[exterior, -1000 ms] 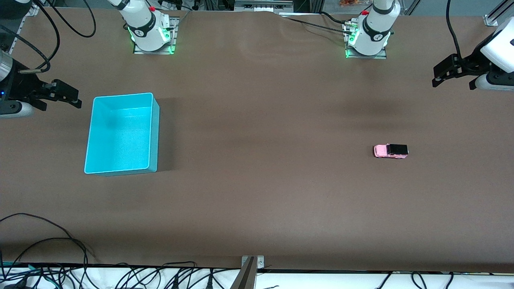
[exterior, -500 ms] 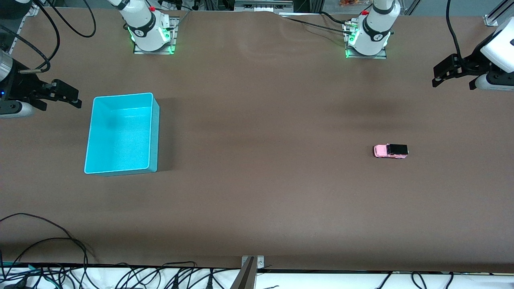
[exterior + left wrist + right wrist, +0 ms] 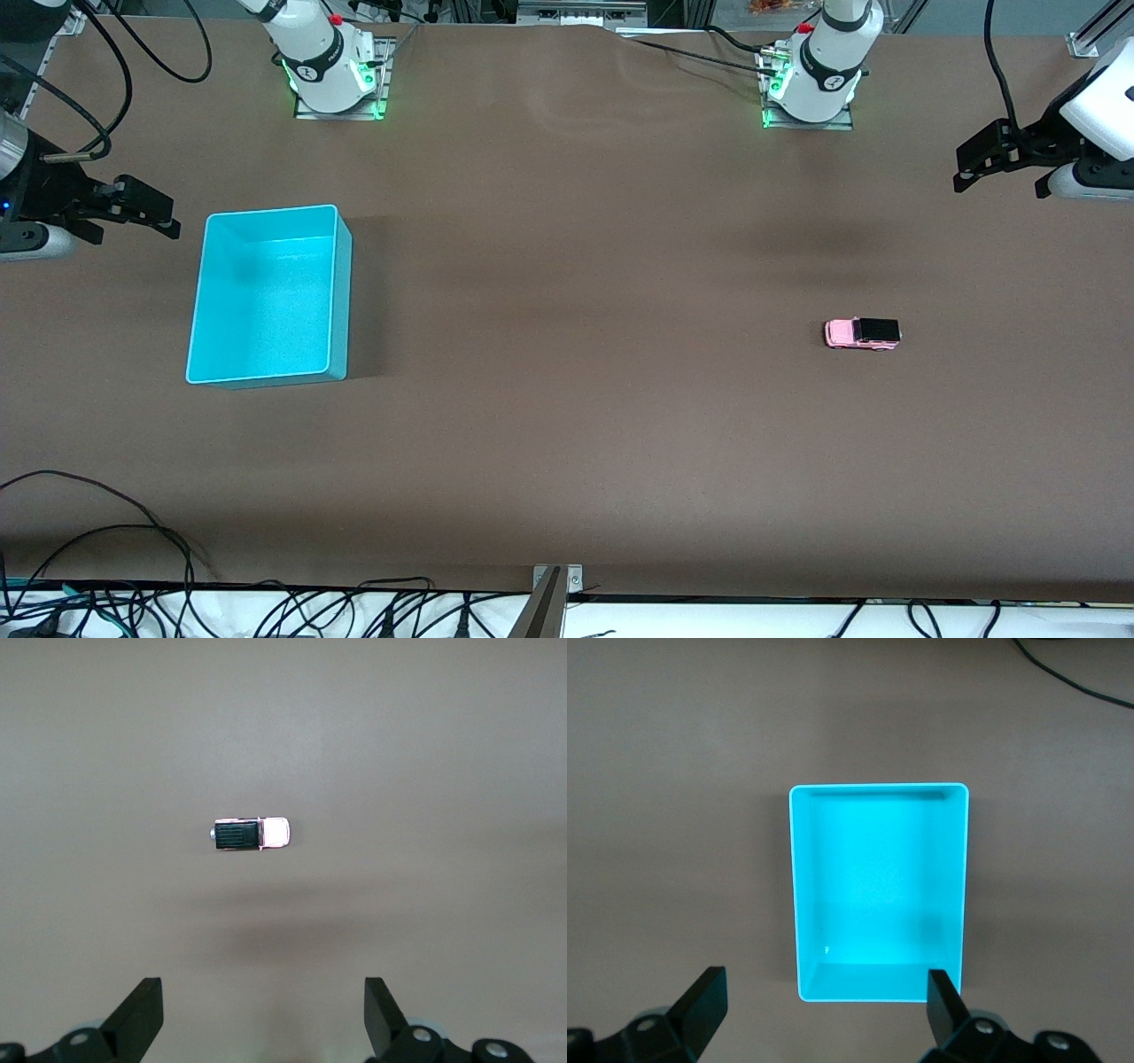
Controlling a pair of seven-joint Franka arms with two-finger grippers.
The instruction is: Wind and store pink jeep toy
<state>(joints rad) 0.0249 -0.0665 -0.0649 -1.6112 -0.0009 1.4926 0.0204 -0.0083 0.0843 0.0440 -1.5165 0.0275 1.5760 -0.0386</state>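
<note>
The pink toy car (image 3: 862, 334) sits on its wheels on the brown table (image 3: 576, 354), toward my left arm's end and well apart from the blue bin (image 3: 267, 295). Its black roof faces up, with the pink hood pointing toward the bin's end of the table. From my left wrist the car (image 3: 252, 834) shows alone on the bare table.

My left gripper (image 3: 997, 164) hangs in the air over the edge of the table at my left arm's end. Its fingers (image 3: 142, 1014) are spread wide apart and hold nothing.

My right gripper (image 3: 133, 211) hangs over the table's edge at my right arm's end, just beside the bin and not touching it. Its fingers (image 3: 704, 1001) are also spread wide and hold nothing. From my right wrist the bin (image 3: 879, 797) shows its whole inside, a rectangular tub with a thin pale rim. It is nothing but blue walls and floor.
</note>
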